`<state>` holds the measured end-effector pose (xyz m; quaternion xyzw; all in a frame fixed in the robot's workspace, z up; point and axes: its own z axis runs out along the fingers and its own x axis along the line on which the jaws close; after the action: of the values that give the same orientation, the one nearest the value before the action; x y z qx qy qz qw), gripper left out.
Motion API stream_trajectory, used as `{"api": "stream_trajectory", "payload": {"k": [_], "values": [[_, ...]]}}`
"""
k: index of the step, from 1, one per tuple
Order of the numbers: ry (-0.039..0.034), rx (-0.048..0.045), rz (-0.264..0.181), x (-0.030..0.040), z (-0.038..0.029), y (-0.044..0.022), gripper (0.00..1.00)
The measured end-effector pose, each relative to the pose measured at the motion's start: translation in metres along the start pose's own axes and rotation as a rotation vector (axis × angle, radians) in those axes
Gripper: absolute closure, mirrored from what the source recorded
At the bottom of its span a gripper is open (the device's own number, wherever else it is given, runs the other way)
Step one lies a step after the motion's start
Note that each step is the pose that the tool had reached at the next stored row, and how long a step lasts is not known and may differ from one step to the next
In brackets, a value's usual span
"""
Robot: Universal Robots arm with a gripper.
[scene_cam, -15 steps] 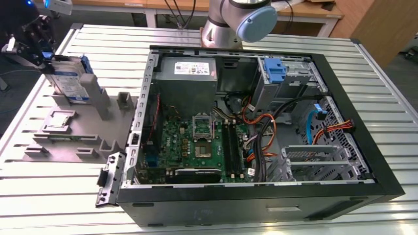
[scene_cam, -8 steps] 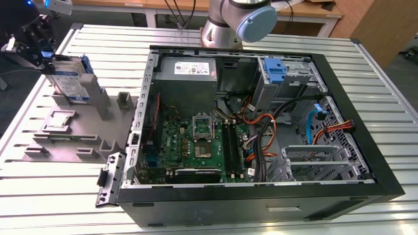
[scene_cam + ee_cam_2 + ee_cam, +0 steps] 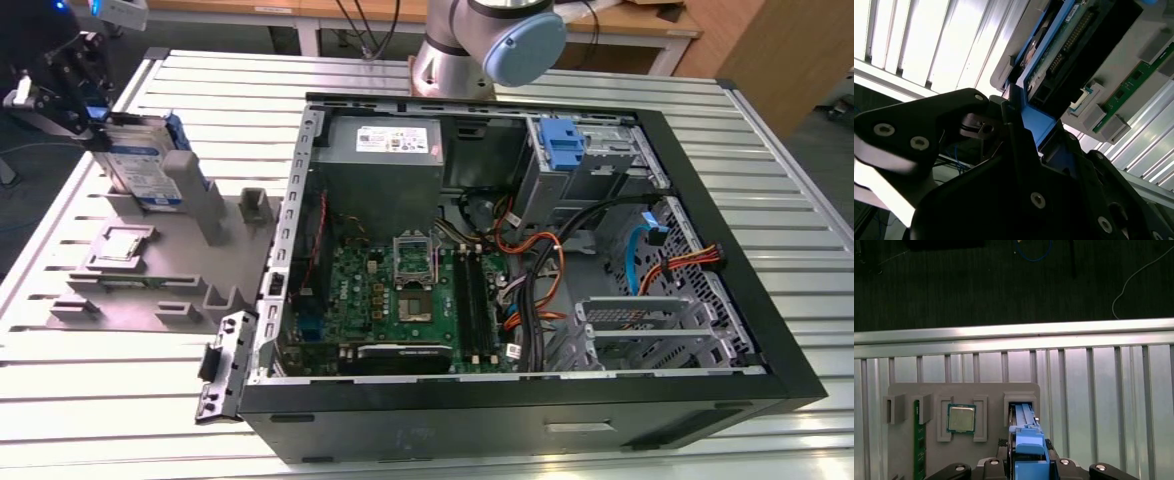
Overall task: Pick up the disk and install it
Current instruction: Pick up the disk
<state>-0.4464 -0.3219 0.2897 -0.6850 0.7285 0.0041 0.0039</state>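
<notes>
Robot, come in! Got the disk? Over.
Gripper shut on disk, at its blue frame. Disk upright at grey holder. Open computer case apart, exterior view's right.

The disk (image 3: 140,165) wears a smooth blue plastic frame and a glossy paper label. The gripper (image 3: 1031,132) is matt black with bright metal screws. The table (image 3: 240,75) is ribbed, shiny metal, and the holder (image 3: 187,262) is dull grey plastic.

Exterior view sits high, angled down across the whole table (image 3: 787,170), open computer case (image 3: 534,410) centre, grey fixture (image 3: 140,275) at the exterior view's left. First wrist view looks straight down past the claw (image 3: 1030,462) onto that fixture and the table's edge. Second wrist view is jammed in close, peering along the claw at the disk (image 3: 1059,55). All three share fixture and disk.
</notes>
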Motion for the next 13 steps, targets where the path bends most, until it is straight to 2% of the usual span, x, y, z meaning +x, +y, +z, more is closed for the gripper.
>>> {"api": "stream_trajectory", "payload": {"k": [4, 13], "values": [[0.0000, 0.0000, 0.000, 0.0000, -0.0010, 0.0000, 0.64], [0.0000, 0.0000, 0.000, -0.0001, -0.0097, 0.0000, 0.64]]}}
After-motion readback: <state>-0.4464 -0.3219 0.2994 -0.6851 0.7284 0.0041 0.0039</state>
